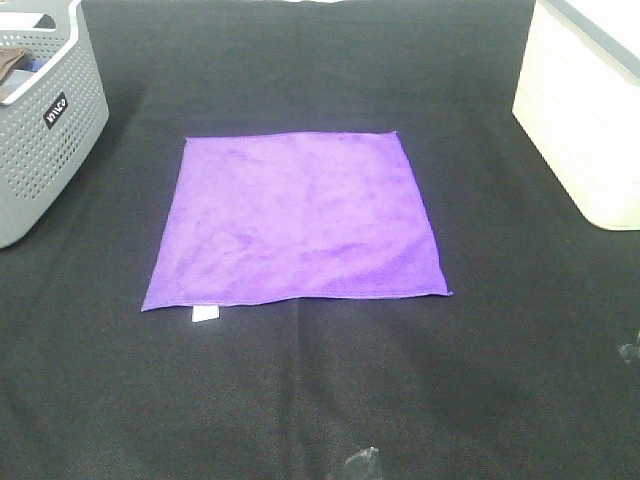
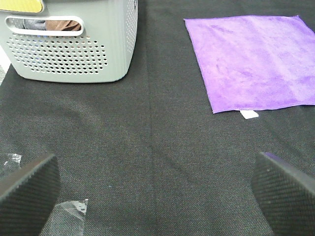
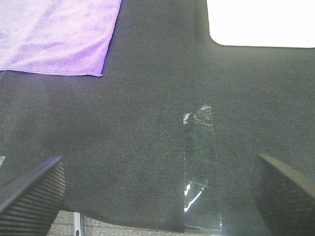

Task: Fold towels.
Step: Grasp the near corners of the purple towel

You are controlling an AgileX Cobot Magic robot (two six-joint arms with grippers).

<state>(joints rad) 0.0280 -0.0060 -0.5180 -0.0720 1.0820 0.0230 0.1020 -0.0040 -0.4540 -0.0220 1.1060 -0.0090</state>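
Bright purple, square, fuzzy microfiber towel (image 1: pixel 295 217) lies spread flat and unfolded at the centre of the black fabric-covered table (image 1: pixel 300 400), seen from the high camera. A small white tag (image 1: pixel 205 314) pokes out at the towel's 7 o'clock corner. A grey perforated plastic basket (image 1: pixel 45 120) stands at 10 o'clock and a white rectangular bin (image 1: pixel 585 110) at 2 o'clock, both well apart from the towel.

Neither arm shows in the high view. In the wrist views, the left end effector (image 2: pixel 157 189) is spread wide and holds nothing, hovering over bare table on the near side of the tag corner. The right end effector (image 3: pixel 157 189) is likewise spread wide and empty, near the towel's 5 o'clock corner, above a strip of clear plastic film (image 3: pixel 199 162) on the table.

The fold has probably not begun; the step in hand looks like reaching for the near corners. To do it well, each end effector should likely pinch its own corner right at the stitched hem (image 1: pixel 300 299). Both should then lift together and carry the near edge toward 12 o'clock, matching corners before letting go. Uneven lifting would likely skew the fold.
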